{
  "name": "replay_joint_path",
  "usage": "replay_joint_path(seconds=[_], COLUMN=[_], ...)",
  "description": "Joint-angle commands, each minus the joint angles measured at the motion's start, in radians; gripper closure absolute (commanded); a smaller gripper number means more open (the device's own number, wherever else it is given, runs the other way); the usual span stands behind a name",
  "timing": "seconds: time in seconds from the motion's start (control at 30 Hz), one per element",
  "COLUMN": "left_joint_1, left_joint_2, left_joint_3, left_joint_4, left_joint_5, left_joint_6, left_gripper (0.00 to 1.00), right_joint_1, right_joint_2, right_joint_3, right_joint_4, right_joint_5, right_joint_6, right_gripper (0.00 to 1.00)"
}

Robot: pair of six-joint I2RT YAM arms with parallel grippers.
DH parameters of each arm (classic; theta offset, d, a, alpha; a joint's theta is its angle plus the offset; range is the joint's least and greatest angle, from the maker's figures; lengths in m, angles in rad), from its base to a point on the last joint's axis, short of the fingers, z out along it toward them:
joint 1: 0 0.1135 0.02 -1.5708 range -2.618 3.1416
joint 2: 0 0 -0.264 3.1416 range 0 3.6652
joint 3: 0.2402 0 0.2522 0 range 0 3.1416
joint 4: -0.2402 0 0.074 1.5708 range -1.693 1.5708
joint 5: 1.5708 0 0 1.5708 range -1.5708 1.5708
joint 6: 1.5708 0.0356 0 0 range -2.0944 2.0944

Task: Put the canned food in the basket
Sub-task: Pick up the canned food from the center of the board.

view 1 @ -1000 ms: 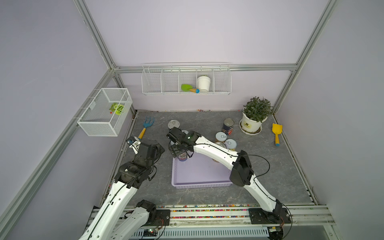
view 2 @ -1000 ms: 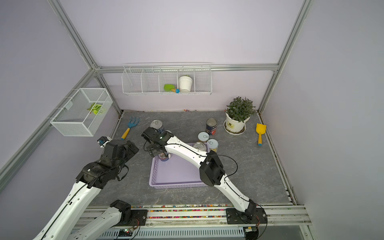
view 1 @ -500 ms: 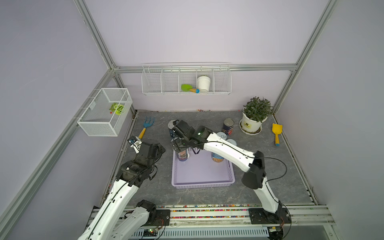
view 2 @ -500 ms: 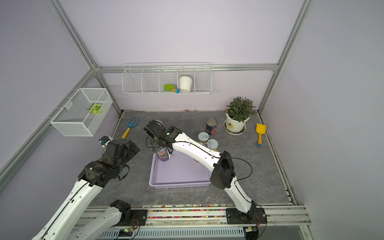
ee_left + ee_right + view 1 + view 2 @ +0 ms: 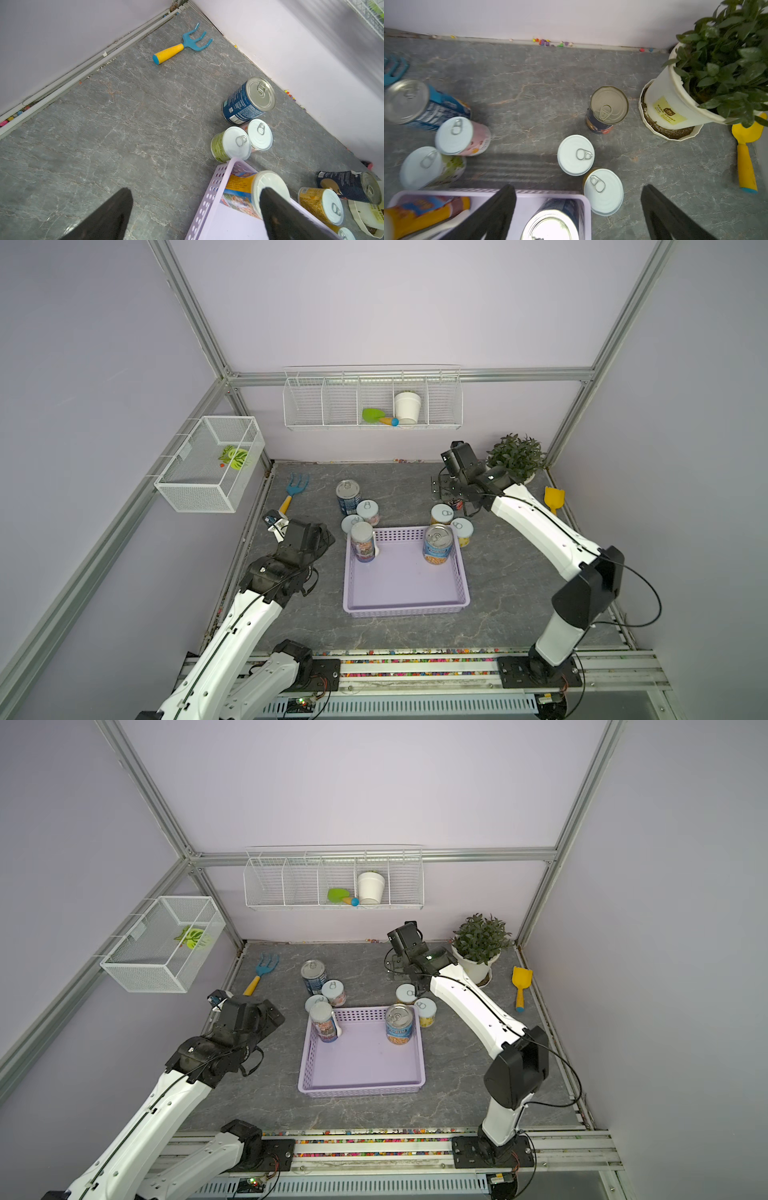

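Grey tabletop (image 5: pixel 395 632) lies open nearside of the basket (image 5: pixel 405 609); left claw (image 5: pixel 195 192) and right claw (image 5: pixel 578 188) gape empty.

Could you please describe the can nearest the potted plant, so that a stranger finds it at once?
Start at the potted plant in its white pot at the back of the grey table. Just beside its saucer stands one dark-labelled can, upright. Unlike the two pale-lidded cans near it, its top is bare metal with a pull tab.
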State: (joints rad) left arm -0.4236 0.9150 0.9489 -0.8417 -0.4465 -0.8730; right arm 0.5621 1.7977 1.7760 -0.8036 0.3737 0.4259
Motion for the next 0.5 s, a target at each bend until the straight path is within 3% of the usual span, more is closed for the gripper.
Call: replay_joint_path(seconds=[0.0,0.47], left_joint_1=[0.006,0.006], left_joint_2=[0.035,0.051], left_joint_3=[0.010,-0.002], left_joint_4=[0.001,0.038], left_joint_5=[0.021,0.078], left_joint_6=[0.020,0.038], left_gripper=[0.00,0.00], right_joint_1=[-0.031,-0.112], right_joint_2=[0.094,0.428], right_joint_3=[0.053,0.462], right_joint_4=[0.004,-0.162], right_joint_5=[-0.002,-0.008], right_joint_6=[-0.005,-0.039], right_gripper=[0.02,0.02])
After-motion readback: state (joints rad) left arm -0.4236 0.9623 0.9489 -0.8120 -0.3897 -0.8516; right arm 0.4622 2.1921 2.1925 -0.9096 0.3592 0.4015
